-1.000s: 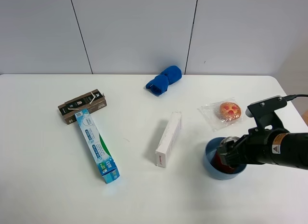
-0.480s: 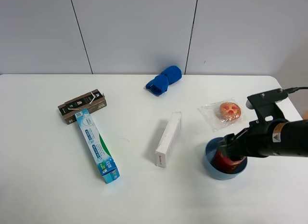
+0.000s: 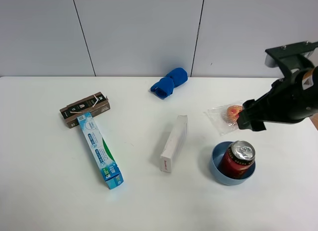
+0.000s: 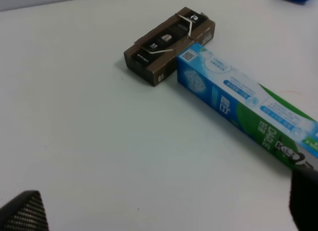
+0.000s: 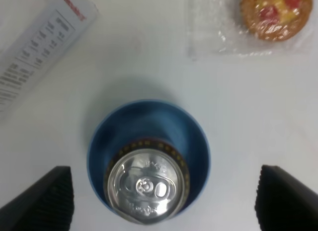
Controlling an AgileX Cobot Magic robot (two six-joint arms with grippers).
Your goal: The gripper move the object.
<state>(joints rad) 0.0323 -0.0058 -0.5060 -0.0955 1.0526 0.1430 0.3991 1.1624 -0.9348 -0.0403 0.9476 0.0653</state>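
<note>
The red can (image 3: 237, 160) with a silver pull-tab top stands upright inside the blue bowl (image 3: 214, 166) at the front right of the table. My right gripper (image 3: 248, 121) is open and empty, lifted above and behind the bowl. In the right wrist view the can (image 5: 146, 185) sits in the bowl (image 5: 198, 141), and the right gripper (image 5: 166, 198) hangs high over it with its fingertips (image 5: 47, 198) wide apart. My left gripper (image 4: 164, 208) is open and empty over bare table; it does not show in the exterior view.
A wrapped pastry (image 3: 229, 114) lies just behind the bowl. A white box (image 3: 174, 143) lies left of the bowl. A blue toothpaste box (image 3: 99, 149) and a brown box (image 3: 84, 109) lie at the left. A blue cloth (image 3: 170, 82) lies at the back.
My right gripper was shut on the can in the bowl; it has opened, let go and risen up and back to the right. The can stays upright in the bowl.
</note>
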